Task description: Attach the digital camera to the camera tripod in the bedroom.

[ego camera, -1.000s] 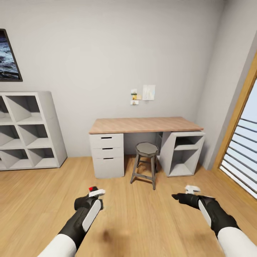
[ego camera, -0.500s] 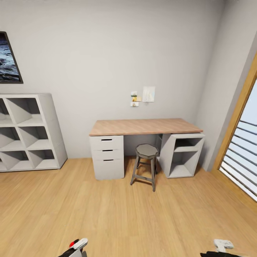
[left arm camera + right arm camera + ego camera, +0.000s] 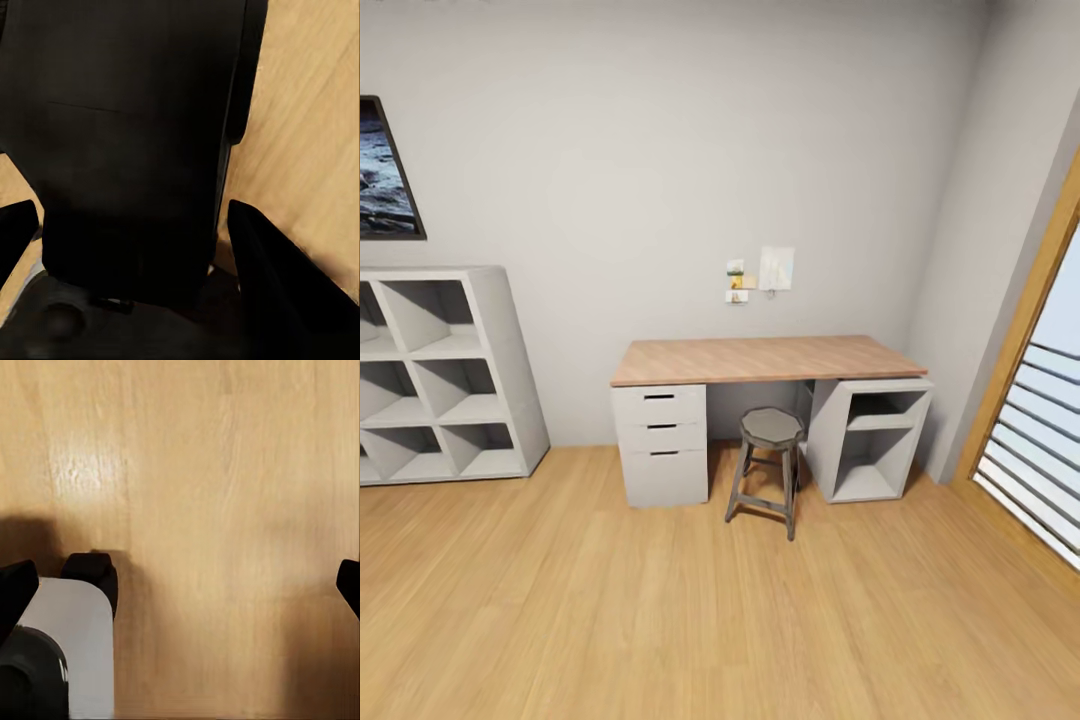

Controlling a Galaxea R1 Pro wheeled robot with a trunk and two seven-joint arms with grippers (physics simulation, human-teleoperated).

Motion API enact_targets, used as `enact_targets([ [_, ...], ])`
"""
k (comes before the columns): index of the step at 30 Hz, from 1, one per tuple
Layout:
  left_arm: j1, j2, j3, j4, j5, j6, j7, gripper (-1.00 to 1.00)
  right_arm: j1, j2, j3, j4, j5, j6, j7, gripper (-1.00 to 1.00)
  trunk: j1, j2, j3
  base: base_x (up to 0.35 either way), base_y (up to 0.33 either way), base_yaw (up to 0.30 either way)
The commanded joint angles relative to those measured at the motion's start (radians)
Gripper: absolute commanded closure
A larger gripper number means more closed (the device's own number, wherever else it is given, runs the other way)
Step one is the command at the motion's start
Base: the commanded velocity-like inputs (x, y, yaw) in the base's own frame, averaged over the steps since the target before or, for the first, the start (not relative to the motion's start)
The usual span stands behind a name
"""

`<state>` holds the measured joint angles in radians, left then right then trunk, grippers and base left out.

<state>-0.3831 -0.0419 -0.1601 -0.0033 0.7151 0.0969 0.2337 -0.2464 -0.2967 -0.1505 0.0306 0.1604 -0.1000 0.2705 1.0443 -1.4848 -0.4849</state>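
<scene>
A black boxy object, taken to be the digital camera [image 3: 127, 135], is seen close up in the left wrist view, held between the fingers of the left claw [image 3: 131, 247]. One dark finger [image 3: 277, 277] lies along one side of the body and the tip of the other shows at the opposite edge, so the left claw is clenched on the camera. Light wood floor [image 3: 307, 112] is seen beyond it.

In the right wrist view, the right claw [image 3: 180, 585] is spread wide, its two black fingertips [image 3: 16, 585] at opposite edges of the picture with bare plank floor between them. Nothing is held or touched by it. A white panel with a black foot [image 3: 94, 574], apparently part of the robot, is seen beside one fingertip.

In the head view, the bedroom is shown: a pale grey wall [image 3: 660, 150], a wooden worktop [image 3: 760, 357] on a white drawer unit [image 3: 660, 440] and an open white cabinet [image 3: 870, 435], and a grey stool [image 3: 768, 465] standing between them. White cube shelving [image 3: 445, 375] stands against the wall to the left, with a dark framed screen [image 3: 385, 170] above it. Small notes [image 3: 760, 272] are pinned above the worktop. A wood-framed opening with slats [image 3: 1030, 440] is at the right.
</scene>
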Motion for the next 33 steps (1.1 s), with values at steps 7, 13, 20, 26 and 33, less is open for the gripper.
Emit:
enact_targets([
  [7, 0.117, -0.025, -0.007, 0.003, -0.025, -0.049, -0.008, 1.00, 0.008, 0.048, -0.009, 0.003, 0.034, -0.027, -0.100, -1.00, -0.027, 0.049, 0.021, 0.000, 0.000, 0.000],
  [13, 0.145, -0.027, -0.006, 0.003, -0.026, -0.072, -0.019, 1.00, 0.009, 0.051, -0.009, 0.003, 0.037, -0.030, -0.115, -1.00, -0.050, 0.091, 0.040, 0.000, 0.000, 0.000],
  [20, 0.151, -0.028, -0.006, 0.005, -0.019, -0.178, -0.036, 1.00, 0.009, 0.055, -0.009, 0.003, 0.039, -0.029, -0.168, -1.00, -0.077, 0.140, 0.062, 0.000, 0.000, 0.000],
  [26, 0.151, -0.029, -0.006, 0.005, -0.019, -0.193, -0.037, 1.00, 0.009, 0.058, -0.009, 0.003, 0.038, -0.028, -0.193, -1.00, -0.100, 0.182, 0.081, 0.000, 0.000, 0.000],
  [33, 0.151, -0.029, -0.006, 0.005, -0.019, -0.200, -0.037, 1.00, 0.009, 0.059, -0.009, 0.003, 0.038, -0.026, -0.205, -1.00, -0.127, 0.231, 0.103, 0.000, 0.000, 0.000],
])
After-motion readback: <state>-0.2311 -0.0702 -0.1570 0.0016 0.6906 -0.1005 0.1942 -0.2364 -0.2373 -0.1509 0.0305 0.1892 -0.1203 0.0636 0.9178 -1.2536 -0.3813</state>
